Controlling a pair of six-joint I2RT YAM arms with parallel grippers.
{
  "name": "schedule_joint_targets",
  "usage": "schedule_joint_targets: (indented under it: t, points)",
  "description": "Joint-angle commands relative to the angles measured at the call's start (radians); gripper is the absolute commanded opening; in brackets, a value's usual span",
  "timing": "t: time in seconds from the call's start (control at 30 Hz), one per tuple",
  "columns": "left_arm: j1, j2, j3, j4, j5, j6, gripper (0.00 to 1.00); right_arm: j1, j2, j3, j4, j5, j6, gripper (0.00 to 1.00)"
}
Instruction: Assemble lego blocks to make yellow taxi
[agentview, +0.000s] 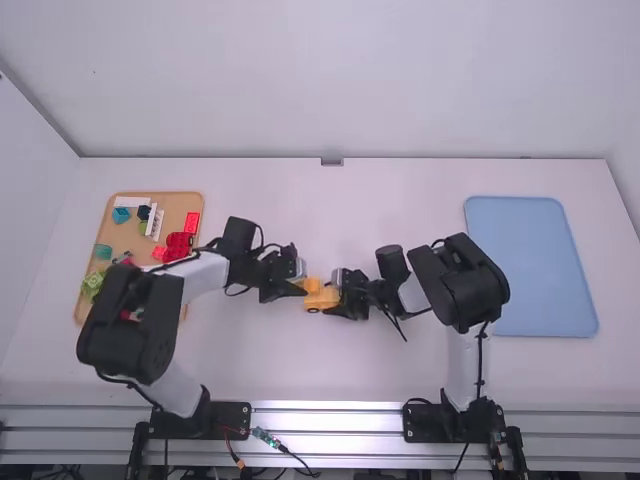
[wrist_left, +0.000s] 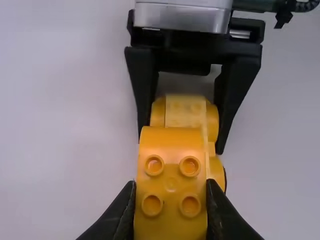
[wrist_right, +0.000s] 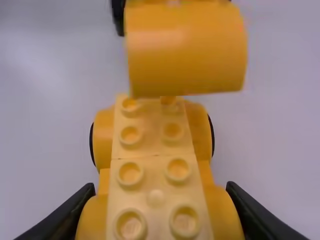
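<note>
1. Grips, with left gripper (agentview: 299, 288), a curved orange block (wrist_left: 170, 185); keeps fingers parted only by the block's width, pressed to its two sides, with four round studs facing the left wrist camera.
2. Grips, with right gripper (agentview: 340, 302), the yellow car body (wrist_right: 154, 187); keeps fingers spread to the body's width, one on each flank.
3. Sits near the middle of the white table (agentview: 400, 370), the two held pieces close together between the facing grippers.
4. Shows, on the car body, pale yellow studded tops in a row, rounded orange sides and dark wheel edges.
5. Overlaps, in right wrist view, the far end of the car body with the curved block; cannot tell whether touching.
6. Lies to the left, partly beneath the left arm, a wooden tray (agentview: 178, 205) with red blocks (agentview: 179, 246), white blocks (agentview: 154, 221), teal and green ones.
7. Lies to the right, beyond the right arm, a flat blue tray (agentview: 530, 260).
</note>
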Motion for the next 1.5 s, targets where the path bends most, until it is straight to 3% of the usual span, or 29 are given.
schedule_joint_targets:
  t: [0.0,0.33,1.1,1.47]
  points:
    - [-0.022,-0.024,0.010,0.011,-0.030,-0.092,0.02,-0.004,0.018,0.009,-0.019,0.000,0.002,0.45]
    - [-0.092,-0.011,0.010,0.056,-0.089,-0.154,0.02,-0.004,0.018,0.010,-0.013,-0.001,0.001,0.44]
    - [-0.094,0.007,-0.066,0.121,-0.020,-0.152,0.02,-0.003,0.018,0.010,-0.011,-0.001,0.003,0.43]
    - [-0.133,0.007,-0.066,0.146,-0.079,-0.151,0.02,-0.004,0.018,0.011,-0.013,-0.009,0.002,0.42]
